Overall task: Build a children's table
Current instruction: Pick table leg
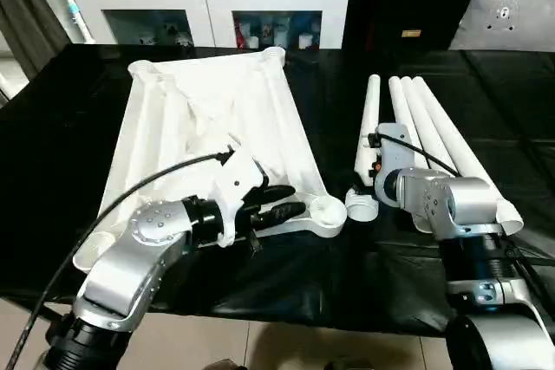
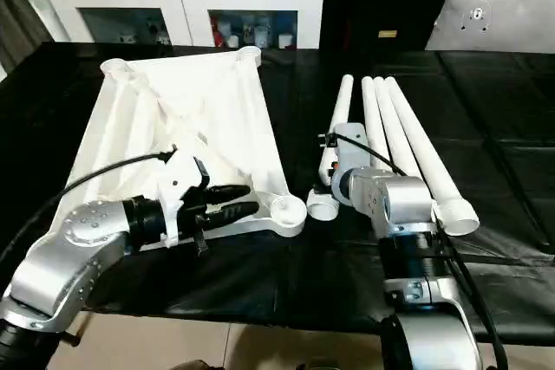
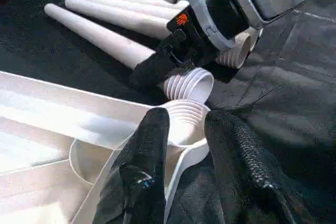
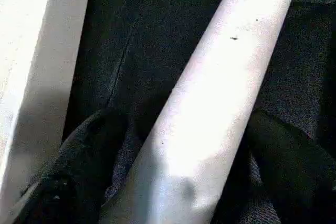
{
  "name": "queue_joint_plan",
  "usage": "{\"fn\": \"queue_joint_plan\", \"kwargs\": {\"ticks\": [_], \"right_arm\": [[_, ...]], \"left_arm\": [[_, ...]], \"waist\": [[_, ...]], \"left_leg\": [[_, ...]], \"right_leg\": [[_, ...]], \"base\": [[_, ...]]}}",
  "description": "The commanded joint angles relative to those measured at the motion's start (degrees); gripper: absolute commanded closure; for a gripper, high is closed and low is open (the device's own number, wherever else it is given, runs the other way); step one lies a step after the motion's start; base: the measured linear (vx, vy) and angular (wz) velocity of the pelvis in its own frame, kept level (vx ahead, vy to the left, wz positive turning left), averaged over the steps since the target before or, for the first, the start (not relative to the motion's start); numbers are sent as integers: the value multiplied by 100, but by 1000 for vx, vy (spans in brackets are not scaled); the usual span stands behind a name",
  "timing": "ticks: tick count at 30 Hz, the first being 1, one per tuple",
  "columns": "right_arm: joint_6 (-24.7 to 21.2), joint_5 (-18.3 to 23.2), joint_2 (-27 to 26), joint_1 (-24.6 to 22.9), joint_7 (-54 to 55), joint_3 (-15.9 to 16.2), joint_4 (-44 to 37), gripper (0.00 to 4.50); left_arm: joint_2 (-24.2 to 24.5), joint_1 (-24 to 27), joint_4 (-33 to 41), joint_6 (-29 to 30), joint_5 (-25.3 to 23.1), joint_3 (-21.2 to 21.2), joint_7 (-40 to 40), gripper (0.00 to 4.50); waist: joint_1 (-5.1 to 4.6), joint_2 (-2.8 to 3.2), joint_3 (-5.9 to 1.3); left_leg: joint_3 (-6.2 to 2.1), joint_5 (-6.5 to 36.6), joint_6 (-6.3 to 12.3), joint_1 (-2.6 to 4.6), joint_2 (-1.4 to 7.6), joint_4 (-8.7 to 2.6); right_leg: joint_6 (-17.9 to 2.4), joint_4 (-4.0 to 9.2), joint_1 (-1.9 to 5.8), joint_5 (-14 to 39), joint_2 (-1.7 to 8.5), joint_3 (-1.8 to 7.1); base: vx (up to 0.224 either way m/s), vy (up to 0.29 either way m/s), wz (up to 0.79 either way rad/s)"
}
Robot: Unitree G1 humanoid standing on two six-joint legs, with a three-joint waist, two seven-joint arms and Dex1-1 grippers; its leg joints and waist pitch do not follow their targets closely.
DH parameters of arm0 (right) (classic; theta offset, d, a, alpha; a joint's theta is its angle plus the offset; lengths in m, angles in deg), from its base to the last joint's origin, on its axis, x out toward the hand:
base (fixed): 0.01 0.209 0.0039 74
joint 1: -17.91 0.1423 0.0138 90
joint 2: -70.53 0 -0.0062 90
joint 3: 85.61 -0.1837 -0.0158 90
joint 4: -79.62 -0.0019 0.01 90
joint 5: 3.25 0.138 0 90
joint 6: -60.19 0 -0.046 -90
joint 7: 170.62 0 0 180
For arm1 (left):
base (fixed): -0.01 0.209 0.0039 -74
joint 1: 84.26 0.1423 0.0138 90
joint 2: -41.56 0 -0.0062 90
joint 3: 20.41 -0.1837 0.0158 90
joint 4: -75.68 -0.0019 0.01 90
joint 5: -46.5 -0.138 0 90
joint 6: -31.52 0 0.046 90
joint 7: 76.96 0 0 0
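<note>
The tabletop (image 1: 208, 119) edge is pinched steady by the left gripper (image 1: 282, 201), while a leg (image 4: 210, 98) is straddled, ungripped, between the partly open fingers of the right gripper (image 4: 178, 171).

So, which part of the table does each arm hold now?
Left jaws clamp the tabletop at its near corner socket. Right jaws straddle a leg, not closed.

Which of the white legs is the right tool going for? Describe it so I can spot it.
On the black-covered work surface, right of the upturned white ribbed plastic tabletop, lie four long white cylindrical legs. It is the leftmost leg, set slightly apart, with the right tool straddling it.
</note>
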State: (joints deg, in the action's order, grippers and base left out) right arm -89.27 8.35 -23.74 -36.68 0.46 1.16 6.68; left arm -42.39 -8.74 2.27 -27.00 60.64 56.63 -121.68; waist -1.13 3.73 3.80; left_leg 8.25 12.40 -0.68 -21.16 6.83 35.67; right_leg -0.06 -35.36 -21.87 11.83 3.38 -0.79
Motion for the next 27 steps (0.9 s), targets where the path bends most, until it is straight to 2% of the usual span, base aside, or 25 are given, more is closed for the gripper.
{"fn": "queue_joint_plan", "kwargs": {"ticks": [1,3,4,6,7,8,10,11,12,13,17,18,20,22,24,25,26,27], "right_arm": [[27,11,45,49,-14,-104,127,83],[22,24,67,52,-20,-130,153,86],[16,30,79,62,-26,-142,168,112],[17,29,92,77,-31,-159,199,125],[30,10,91,69,-14,-180,215,131],[32,9,91,68,-11,-182,216,143],[48,-6,76,41,32,-224,201,155],[55,0,62,27,48,-264,193,168],[60,6,50,11,67,-303,183,175],[61,16,46,-3,75,-331,177,185],[109,22,20,-55,127,-393,170,217],[139,15,3,-53,152,-410,199,225],[150,8,-11,-56,172,-418,207,241],[139,-1,-33,-71,199,-434,164,252],[107,-9,-47,-104,206,-440,67,256],[83,5,-58,-115,209,-464,2,259],[83,5,-58,-115,209,-464,2,261],[92,23,-72,-136,222,-496,-70,262]], "left_arm": [[48,-83,125,88,64,93,32,307],[-18,-116,142,119,49,46,91,307],[-50,-140,143,139,45,15,125,307],[-101,-183,111,152,31,-47,180,307],[-137,-209,76,152,9,-96,209,307],[-139,-211,72,151,7,-100,210,307],[-157,-237,41,151,-6,-125,211,307],[-160,-261,16,153,-15,-146,198,307],[-159,-287,-3,157,-35,-175,191,307],[-160,-312,-16,164,-56,-200,191,307],[-103,-339,70,223,-43,-186,229,307],[-96,-337,106,226,-45,-127,283,307],[-89,-340,124,208,-68,-92,327,307],[-104,-369,96,178,-83,-83,349,307],[-124,-400,60,169,-92,-84,362,307],[-132,-418,39,165,-93,-80,364,307],[-132,-418,39,165,-93,-80,364,307],[-150,-431,6,146,-103,-76,388,307]], "waist": [[9,-115,-415],[3,-104,-412],[3,-106,-415],[9,-76,-414],[4,-90,-411],[4,-71,-414],[7,-84,-421],[13,-19,-421],[11,-69,-424],[17,-80,-423],[25,-80,-418],[22,-31,-417],[5,-54,-417],[0,-5,-417],[-3,-19,-419],[1,68,-418],[-17,11,-418],[-14,24,-424]], "left_leg": [[-87,225,251,27,458,-382],[-85,249,244,27,451,-383],[-83,264,237,35,452,-379],[-90,301,217,31,449,-377],[-86,328,212,31,448,-380],[-86,353,191,36,449,-378],[-88,328,190,27,449,-377],[-96,341,170,31,443,-376],[-96,360,169,25,444,-380],[-96,360,173,23,445,-384],[-94,397,167,24,441,-383],[-100,428,149,32,444,-384],[-97,454,128,28,440,-384],[-101,507,102,40,440,-384],[-102,553,64,43,442,-392],[-114,577,36,49,439,-389],[-106,614,33,43,439,-393],[-111,594,32,42,437,-393]], "right_leg": [[-1728,326,301,264,424,208],[-1720,329,295,289,412,205],[-1723,331,295,303,414,205],[-1730,334,299,333,419,203],[-1722,346,295,356,413,203],[-1715,351,293,354,414,206],[-1714,343,305,305,417,205],[-1703,342,298,297,410,198],[-1706,344,309,271,409,200],[-1709,345,310,280,413,202],[-1702,349,304,406,418,198],[-1693,346,297,455,420,197],[-1681,357,301,433,406,197],[-1669,358,290,483,403,194],[-1658,361,290,475,395,194],[-1656,347,287,471,400,191],[-1640,366,291,440,387,190],[-1643,357,300,404,393,191]], "base": [[0,0,0],[0,0,0],[0,0,0],[0,0,0],[0,0,0],[0,0,0],[0,0,0],[0,0,0],[0,0,0],[0,0,0],[0,0,0],[0,0,0],[0,0,0],[0,0,0],[0,0,0],[0,0,0],[0,0,0],[0,0,0]]}}
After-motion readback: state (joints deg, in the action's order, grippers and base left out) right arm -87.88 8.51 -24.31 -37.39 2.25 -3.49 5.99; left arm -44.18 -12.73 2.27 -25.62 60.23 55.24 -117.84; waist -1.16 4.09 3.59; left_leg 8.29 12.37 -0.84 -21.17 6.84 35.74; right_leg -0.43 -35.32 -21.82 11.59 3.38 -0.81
